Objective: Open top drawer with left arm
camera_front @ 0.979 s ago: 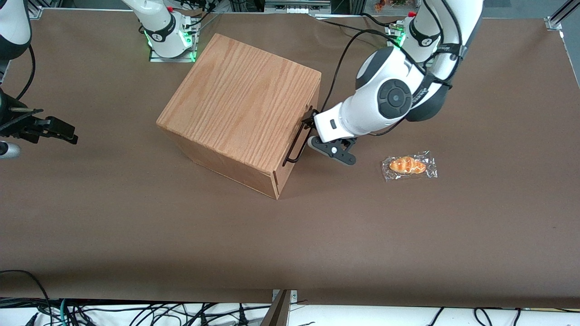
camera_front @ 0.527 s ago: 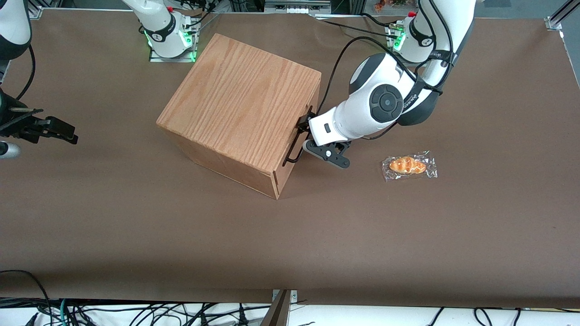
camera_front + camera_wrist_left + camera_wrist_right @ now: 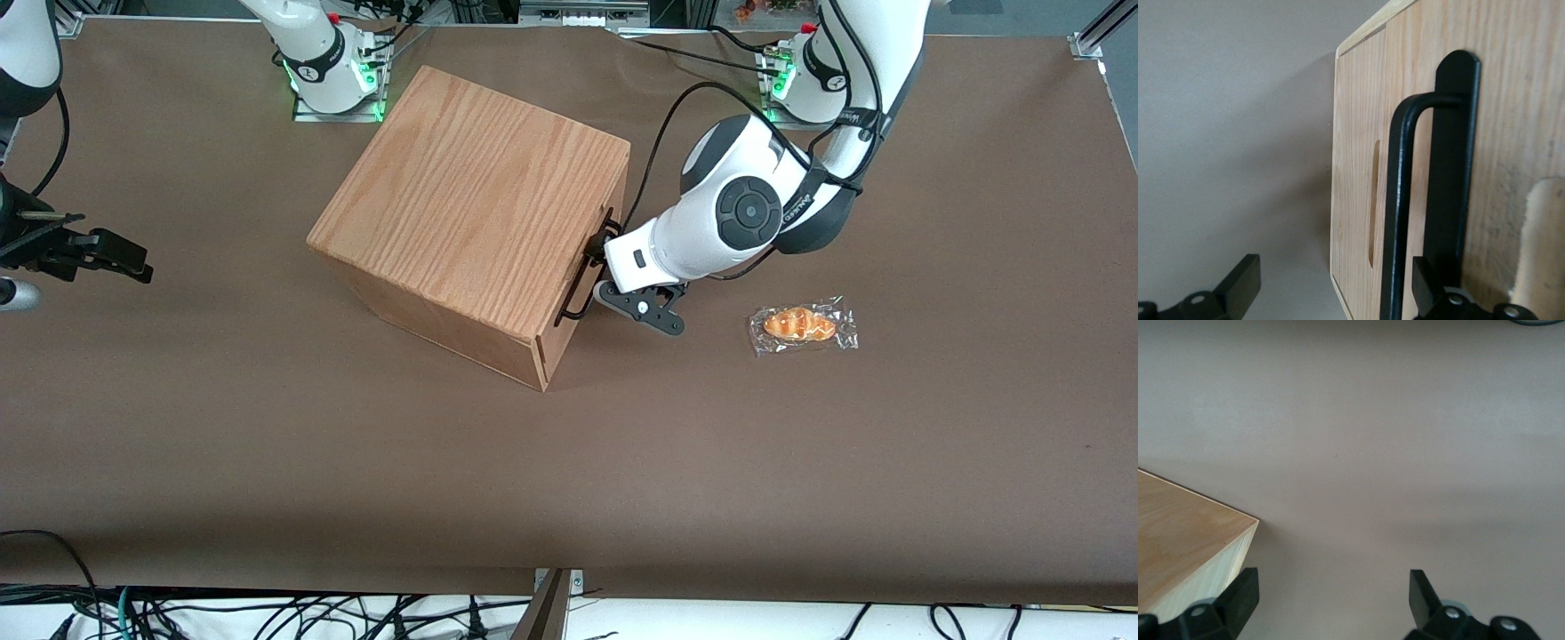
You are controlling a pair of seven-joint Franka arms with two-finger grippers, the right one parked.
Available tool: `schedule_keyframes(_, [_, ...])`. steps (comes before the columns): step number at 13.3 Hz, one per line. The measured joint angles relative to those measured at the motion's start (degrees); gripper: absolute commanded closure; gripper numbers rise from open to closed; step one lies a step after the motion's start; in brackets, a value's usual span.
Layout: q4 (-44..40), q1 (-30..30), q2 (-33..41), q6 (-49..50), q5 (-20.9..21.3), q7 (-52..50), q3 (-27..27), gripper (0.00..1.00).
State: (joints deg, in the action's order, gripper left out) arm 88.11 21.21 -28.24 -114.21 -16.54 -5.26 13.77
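The top drawer is closed in the oak-grain box [image 3: 471,196]. Its light-wood front panel [image 3: 1358,133] faces the working arm's end of the table. The thin black wire handle [image 3: 582,277] stands off that panel and shows close up in the left wrist view [image 3: 1395,213]. The white left arm [image 3: 738,213] reaches down to the handle. Its black gripper [image 3: 599,251] is open at the handle. In the left wrist view the gripper [image 3: 1335,270] straddles the bar: one finger [image 3: 1241,283] is over bare table, the other [image 3: 1431,283] is against the handle's black mount.
A wrapped croissant [image 3: 803,324] lies on the brown table [image 3: 622,462] toward the working arm's end, a little nearer the front camera than the gripper. A narrow slot [image 3: 1373,200] is cut in the front panel beside the handle.
The left arm has lowered the gripper a little at the handle. The drawer and box have not moved.
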Motion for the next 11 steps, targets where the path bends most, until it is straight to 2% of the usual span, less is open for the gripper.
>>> schedule_keyframes(4, [0.0,0.0,-1.1,0.0,0.0,0.0,-0.1,0.00])
schedule_keyframes(7, [-0.4,0.1,-1.4,-0.4,3.2,0.0,0.1,0.00])
schedule_keyframes(11, [-0.4,-0.3,-1.4,0.0,3.5,0.2,0.0,0.00])
